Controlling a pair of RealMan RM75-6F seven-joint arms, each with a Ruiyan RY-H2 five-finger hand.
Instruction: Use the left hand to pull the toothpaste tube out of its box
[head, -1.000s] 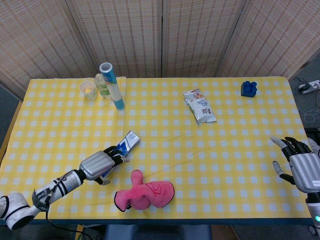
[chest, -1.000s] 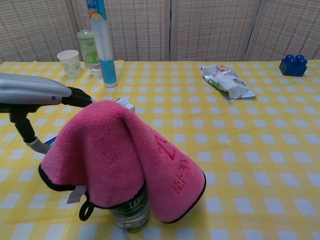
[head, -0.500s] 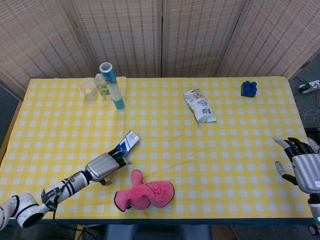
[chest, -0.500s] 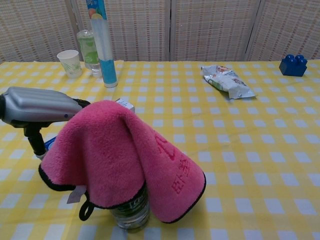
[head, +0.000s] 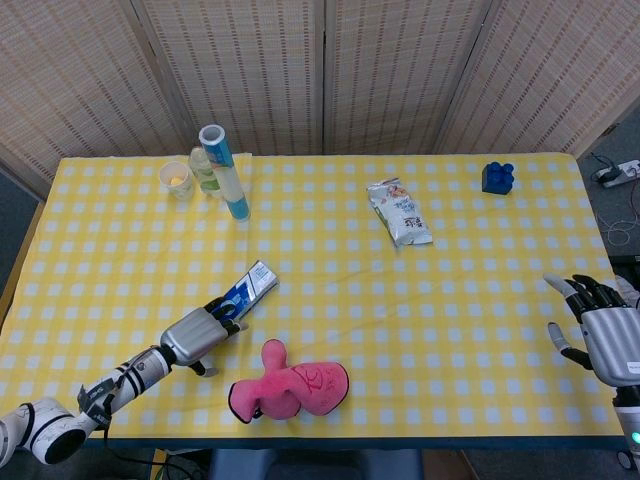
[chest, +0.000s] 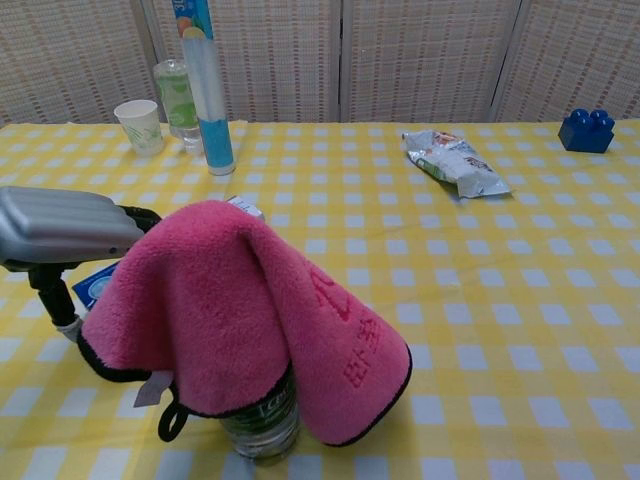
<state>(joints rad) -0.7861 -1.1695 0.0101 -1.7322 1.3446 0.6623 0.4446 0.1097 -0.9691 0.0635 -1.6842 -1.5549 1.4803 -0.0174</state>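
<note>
The blue and white toothpaste box (head: 250, 287) lies slanted on the yellow checked tablecloth, left of centre. My left hand (head: 198, 333) grips its near end, fingers wrapped around it. The chest view shows that hand (chest: 58, 225) at the left edge, a blue piece (chest: 96, 286) below it and the box's far tip (chest: 243, 207) behind the pink towel. I cannot tell the tube apart from the box. My right hand (head: 598, 328) hovers at the table's right edge, fingers spread and holding nothing.
A pink towel (head: 290, 385) drapes over a bottle (chest: 262, 425) right beside my left hand. At the back left stand a paper cup (head: 177, 180), a green bottle (head: 205, 168) and a tall blue cylinder (head: 226, 172). A snack bag (head: 400, 212) and blue brick (head: 497, 177) lie further right.
My left hand has drawn back toward the near left corner, and the box's near end has slid with it. The right hand has barely shifted.
</note>
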